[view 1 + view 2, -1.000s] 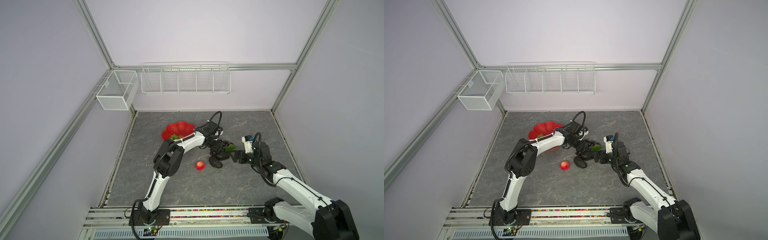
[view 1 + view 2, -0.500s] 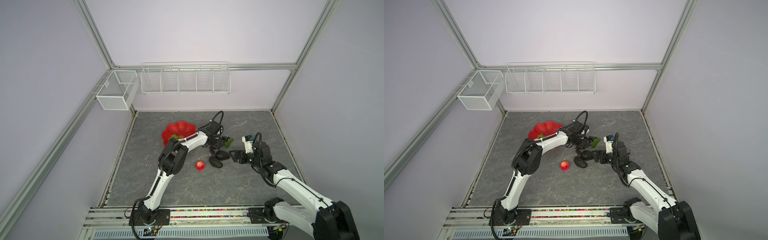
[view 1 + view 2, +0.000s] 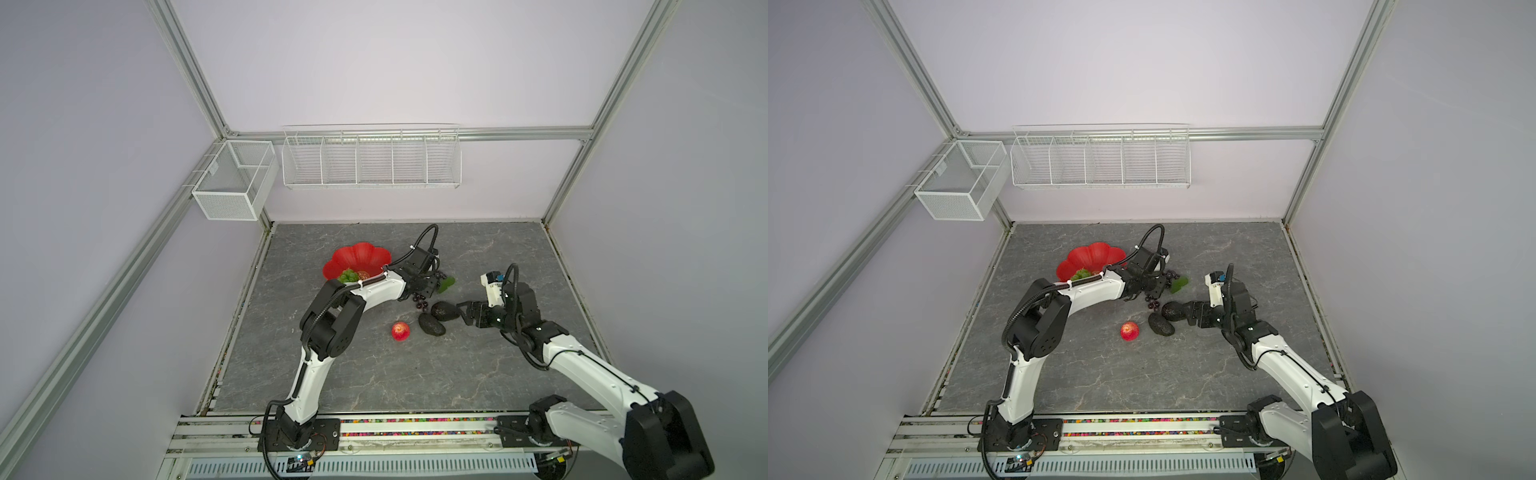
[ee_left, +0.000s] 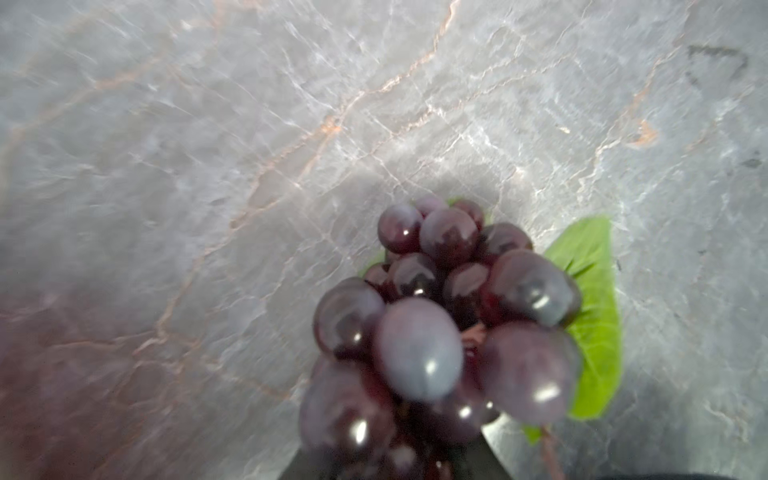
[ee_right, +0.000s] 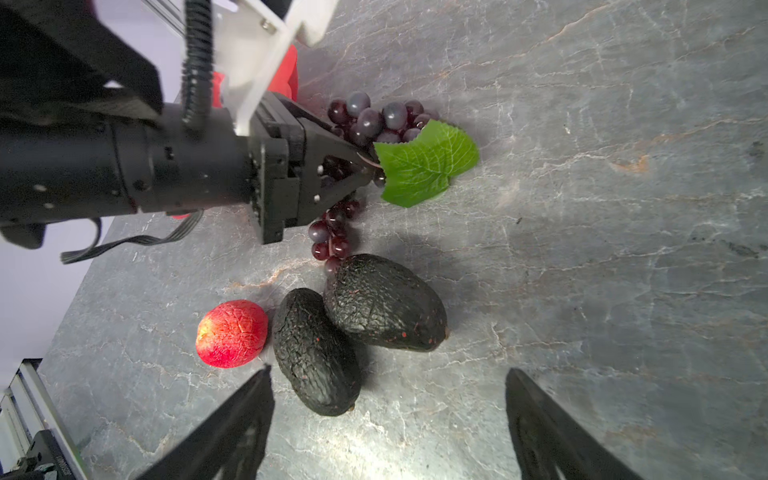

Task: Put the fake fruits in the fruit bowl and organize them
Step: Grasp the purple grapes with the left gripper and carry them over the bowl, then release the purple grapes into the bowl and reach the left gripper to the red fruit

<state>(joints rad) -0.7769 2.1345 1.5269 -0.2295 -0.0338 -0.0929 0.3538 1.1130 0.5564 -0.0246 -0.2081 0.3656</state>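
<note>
My left gripper (image 3: 428, 286) (image 5: 365, 166) is shut on the stem of the dark purple grape bunch (image 4: 436, 324) (image 5: 365, 120), next to its green leaf (image 5: 428, 166). A string of grapes (image 3: 420, 302) trails from it toward two dark avocados (image 3: 444, 311) (image 3: 431, 324). A red apple (image 3: 400, 331) (image 5: 232, 333) lies just left of them. The red fruit bowl (image 3: 357, 257) (image 3: 1092, 255) holds a green grape bunch (image 3: 348, 275). My right gripper (image 3: 463, 313) (image 5: 388, 370) stands open just right of the avocados, with the end of the nearer avocado (image 5: 316, 353) by one finger.
A white wire basket (image 3: 232, 183) hangs on the left frame and a long wire rack (image 3: 370, 160) hangs on the back wall, both well above the grey marbled table (image 3: 374, 374). Frame posts line the table's edges.
My left gripper's jaws have closed on the purple grape bunch, which has shifted slightly back and left. My right gripper has barely moved.
</note>
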